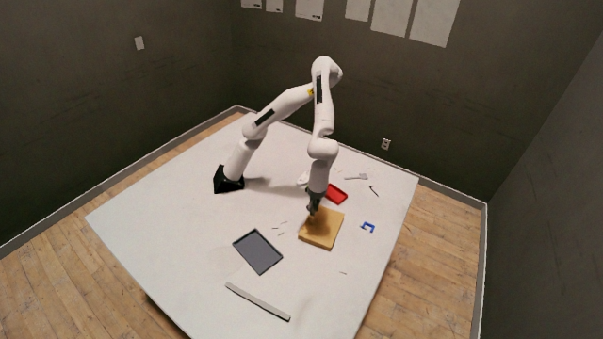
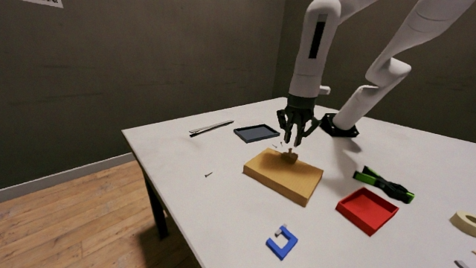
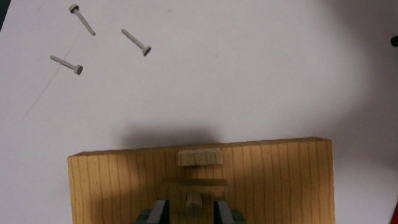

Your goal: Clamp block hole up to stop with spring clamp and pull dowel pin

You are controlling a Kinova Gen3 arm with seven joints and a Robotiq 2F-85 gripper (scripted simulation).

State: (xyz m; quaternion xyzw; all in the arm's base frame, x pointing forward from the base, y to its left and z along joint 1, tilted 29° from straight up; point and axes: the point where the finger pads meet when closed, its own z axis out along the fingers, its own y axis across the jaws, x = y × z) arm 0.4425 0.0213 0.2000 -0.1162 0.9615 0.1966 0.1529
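Note:
My gripper (image 1: 312,213) (image 2: 291,144) (image 3: 193,212) points down over the yellow wooden board (image 1: 330,231) (image 2: 279,175) (image 3: 115,185). Its fingers are partly open, with gaps on both sides of the dowel pin (image 2: 290,150) (image 3: 194,204). In the exterior view the fingertips are just above the pin's top. The pin stands in the small wooden block (image 2: 288,158) (image 3: 215,193). The bench stop (image 3: 200,157) is at the board's edge, with a dark gap between it and the block. I cannot tell whether something loose lies there. The green and black spring clamp (image 2: 388,187) lies on the table, off the board.
A red tray (image 1: 335,194) (image 2: 366,212) and a blue C-shaped clamp (image 1: 370,225) (image 2: 284,247) lie near the board. A dark tray (image 1: 257,251) (image 2: 256,133), a long grey bar (image 1: 256,301) and several nails, one here (image 3: 136,42), lie around it. A tape roll (image 2: 465,222) is farther right.

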